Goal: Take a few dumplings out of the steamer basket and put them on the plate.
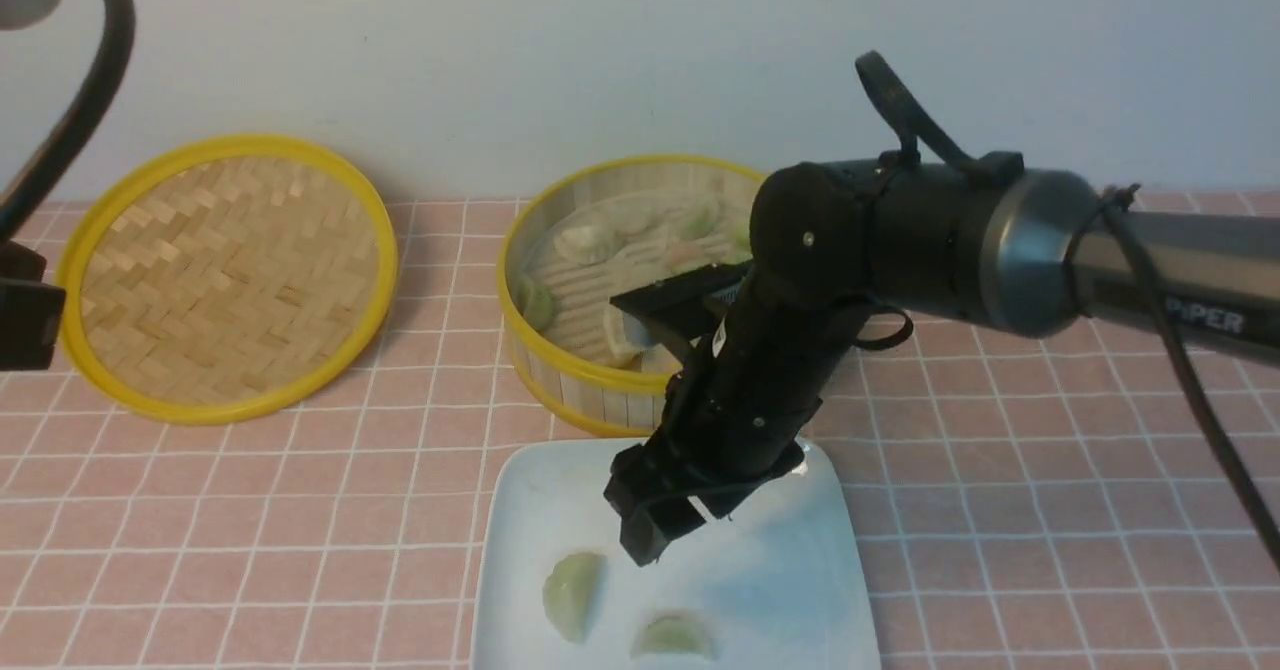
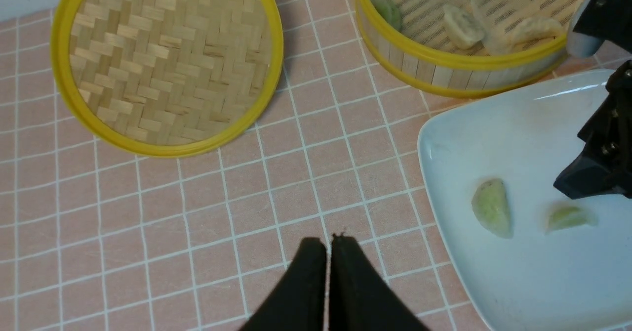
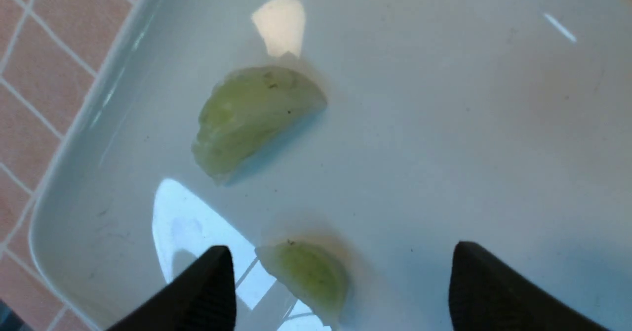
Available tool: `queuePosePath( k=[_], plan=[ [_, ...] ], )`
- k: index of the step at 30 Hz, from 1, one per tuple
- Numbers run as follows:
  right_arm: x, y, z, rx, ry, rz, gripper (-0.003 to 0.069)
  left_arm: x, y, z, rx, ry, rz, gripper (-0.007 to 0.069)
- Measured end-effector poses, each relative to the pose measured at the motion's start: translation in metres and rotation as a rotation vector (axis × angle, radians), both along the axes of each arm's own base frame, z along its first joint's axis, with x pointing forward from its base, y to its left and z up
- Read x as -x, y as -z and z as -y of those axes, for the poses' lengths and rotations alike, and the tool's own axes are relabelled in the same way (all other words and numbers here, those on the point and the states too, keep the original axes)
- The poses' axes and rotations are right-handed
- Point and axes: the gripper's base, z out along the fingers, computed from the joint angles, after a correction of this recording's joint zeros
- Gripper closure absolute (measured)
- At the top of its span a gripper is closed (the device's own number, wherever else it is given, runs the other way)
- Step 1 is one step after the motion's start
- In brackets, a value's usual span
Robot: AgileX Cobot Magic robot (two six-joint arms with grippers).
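The bamboo steamer basket (image 1: 560,375) stands at the back centre with several pale dumplings (image 1: 580,242) inside; it also shows in the left wrist view (image 2: 444,74). The white square plate (image 1: 520,550) sits in front of it and holds two green dumplings (image 1: 573,593) (image 1: 673,637). My right gripper (image 1: 672,535) hangs open just above the plate, empty. In the right wrist view one dumpling (image 3: 306,276) lies on the plate (image 3: 469,123) between the open fingers, the other dumpling (image 3: 252,118) beyond. My left gripper (image 2: 328,242) is shut and empty above the cloth, left of the plate (image 2: 493,138).
The flat woven lid (image 1: 230,275) with a yellow rim lies at the back left, also in the left wrist view (image 2: 168,59). A pink checked cloth (image 1: 300,510) covers the table. A wall rises behind.
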Motion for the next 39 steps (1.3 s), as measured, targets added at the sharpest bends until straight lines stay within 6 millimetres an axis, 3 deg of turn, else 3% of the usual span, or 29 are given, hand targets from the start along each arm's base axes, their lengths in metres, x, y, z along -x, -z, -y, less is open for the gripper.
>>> queuePosePath(
  k=[2,3,5,6,8,10,12,14,15,16,21,25,28,31,36,39],
  plan=[
    [0.001,-0.013,0.002,-0.001,0.005,0.017,0.0177,0.000,0.000,0.000,0.000,0.000,0.000,0.0631],
    [0.002,-0.029,0.005,-0.004,0.009,0.043,0.0219,0.000,0.000,0.000,0.000,0.000,0.000,0.0631],
    [0.013,-0.072,0.017,-0.021,0.023,0.122,0.0347,0.000,0.000,0.000,0.000,0.000,0.000,0.0631],
    [0.024,-0.104,0.028,-0.047,0.035,0.191,0.0441,0.000,0.000,0.000,0.000,0.000,0.000,0.0631],
    [0.040,-0.141,0.046,-0.075,0.064,0.283,0.0547,0.000,0.000,0.000,0.000,0.001,0.000,0.0631],
    [0.066,-0.185,0.072,-0.133,0.106,0.405,0.0624,0.000,0.000,0.000,0.000,0.001,-0.001,0.0631],
    [0.094,-0.215,0.098,-0.187,0.148,0.510,0.0658,0.000,0.000,0.000,0.001,0.001,-0.002,0.0631],
    [0.125,-0.234,0.126,-0.248,0.192,0.606,0.0667,0.000,0.000,0.000,0.004,0.003,-0.004,0.0631],
    [0.149,-0.244,0.147,-0.310,0.218,0.689,0.0671,0.000,0.000,0.001,0.009,0.006,-0.007,0.0631],
    [0.167,-0.245,0.162,-0.353,0.238,0.745,0.0671,0.001,0.001,0.001,0.013,0.008,-0.010,0.0631],
    [0.239,-0.210,0.226,-0.546,0.293,1.064,0.0672,-0.001,-0.002,0.005,0.049,0.029,0.020,0.0631],
    [0.288,-0.154,0.268,-0.748,0.378,1.266,0.0672,-0.003,-0.005,0.009,0.091,0.051,0.065,0.0631],
    [0.297,-0.121,0.281,-0.787,0.457,1.293,0.0672,-0.006,-0.007,0.011,0.109,0.061,0.094,0.0631],
    [0.290,-0.106,0.284,-0.736,0.529,1.258,0.0672,-0.009,-0.008,0.015,0.122,0.081,0.120,0.0631],
    [0.289,-0.105,0.284,-0.746,0.551,1.267,0.0672,-0.007,0.002,0.015,0.142,0.107,0.179,0.0631],
    [0.289,-0.106,0.284,-0.750,0.549,1.277,0.0672,0.010,0.011,0.005,0.179,0.129,0.276,0.0631]
  ],
)
